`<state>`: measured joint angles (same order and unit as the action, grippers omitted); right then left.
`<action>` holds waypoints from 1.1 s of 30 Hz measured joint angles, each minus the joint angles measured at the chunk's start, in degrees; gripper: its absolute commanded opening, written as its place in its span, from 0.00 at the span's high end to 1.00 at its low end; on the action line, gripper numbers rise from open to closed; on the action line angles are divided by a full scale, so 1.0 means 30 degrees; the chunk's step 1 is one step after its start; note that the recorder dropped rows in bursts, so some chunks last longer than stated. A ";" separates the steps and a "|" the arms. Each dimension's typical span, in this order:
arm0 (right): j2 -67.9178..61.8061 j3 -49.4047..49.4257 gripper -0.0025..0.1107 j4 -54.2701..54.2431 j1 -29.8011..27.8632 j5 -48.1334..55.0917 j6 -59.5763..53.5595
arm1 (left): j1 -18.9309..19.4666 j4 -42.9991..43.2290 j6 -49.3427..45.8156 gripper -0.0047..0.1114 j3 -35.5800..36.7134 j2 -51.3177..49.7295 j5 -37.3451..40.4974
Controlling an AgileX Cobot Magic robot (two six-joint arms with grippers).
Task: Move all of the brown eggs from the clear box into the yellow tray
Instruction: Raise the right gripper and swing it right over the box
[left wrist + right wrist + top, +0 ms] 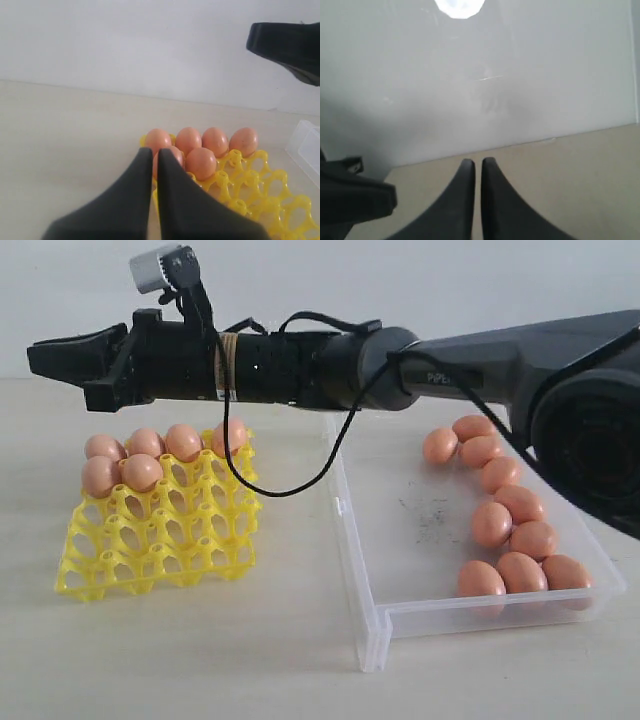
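Brown eggs (492, 523): six in the yellow tray (150, 550), maybe ten in the clear box (440, 615), left gripper (154, 155) and right gripper (478, 164) both pinched together empty, so next up: grab another.

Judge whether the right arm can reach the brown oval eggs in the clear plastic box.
Probably yes: brown eggs lie uncovered in the open clear box, and the right end effector, shut and empty, hangs near the yellow plastic egg tray.
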<state>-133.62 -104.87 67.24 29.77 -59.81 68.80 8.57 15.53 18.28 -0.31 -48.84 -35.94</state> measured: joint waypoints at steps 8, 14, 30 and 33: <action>0.3326 0.0577 0.98 0.9999 -0.0390 0.2786 0.6309 | 0.0000 0.0000 0.0000 0.93 0.0000 0.0000 0.0000; 0.6239 0.3517 0.98 1.0818 -0.0808 0.3970 0.7829 | 0.0000 0.0000 0.0000 0.93 0.0000 0.0000 -0.0068; 1.2273 1.5703 0.98 0.7003 -0.3095 3.0371 -0.1712 | 0.0000 0.0000 0.0159 0.93 0.0000 0.0000 -0.0068; 1.2315 1.5741 0.98 0.2001 -0.3177 3.2886 -0.5826 | 0.0000 0.0000 0.0206 0.93 0.0000 0.0000 -0.0068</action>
<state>-96.68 -57.64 73.24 20.24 38.85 51.32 8.57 15.53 18.90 -0.31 -48.84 -36.15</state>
